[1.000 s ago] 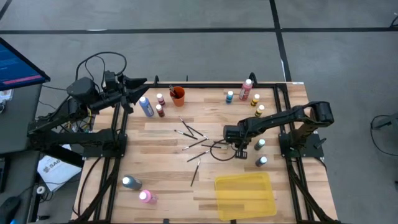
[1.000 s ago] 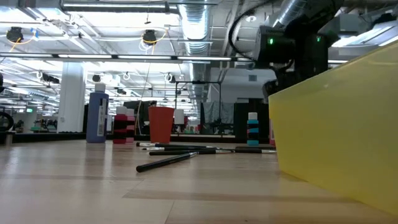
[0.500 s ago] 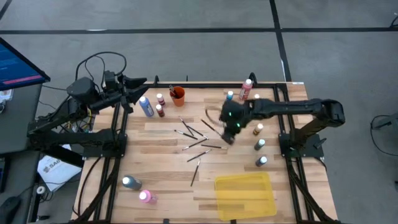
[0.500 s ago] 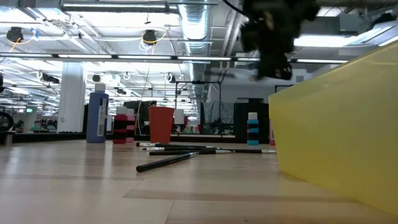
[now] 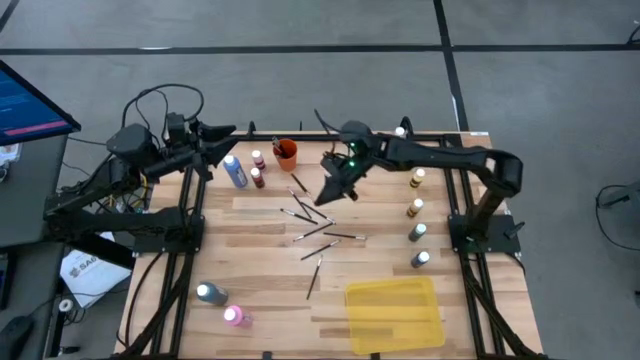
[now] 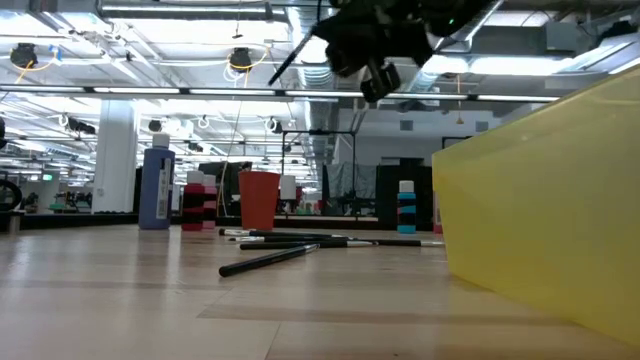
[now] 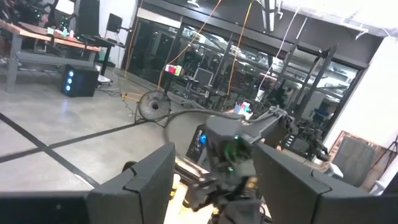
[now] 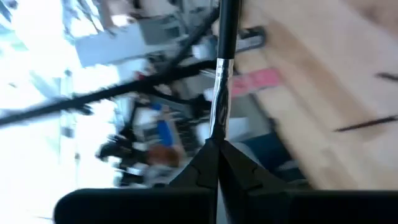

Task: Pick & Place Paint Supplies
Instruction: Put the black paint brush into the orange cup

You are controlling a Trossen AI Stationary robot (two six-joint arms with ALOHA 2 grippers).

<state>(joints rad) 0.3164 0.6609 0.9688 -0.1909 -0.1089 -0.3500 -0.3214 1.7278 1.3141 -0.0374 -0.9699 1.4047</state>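
My right gripper [image 5: 335,182] hangs high over the table's far middle, near the orange cup [image 5: 286,153], shut on a thin dark paintbrush [image 8: 219,93]. Several more brushes [image 5: 315,228] lie flat on the wood in the middle. White-capped paint bottles stand by the cup [image 5: 257,172], along the right edge [image 5: 415,207] and at the near left [image 5: 222,303]. My left gripper [image 5: 215,135] waits open past the far left corner, holding nothing. My right gripper pinches the paintbrush between its two shut fingers [image 8: 239,168], at the brush's end with the silver ferrule [image 8: 215,127]. The dark handle [image 8: 227,25] runs on past the fingertips. The brush is lifted clear of the table.
A flat yellow tray [image 5: 393,313] lies at the near right and fills the right of the low view [image 6: 540,210]. A tall blue bottle [image 5: 235,170] stands left of the cup. Bare wood lies between the loose brushes and the tray.
My right gripper has risen from the loose brushes in the table's middle and swung toward the far edge and left, ending near the orange cup. Its wrist has rolled and tipped from pointing down to nearly level.
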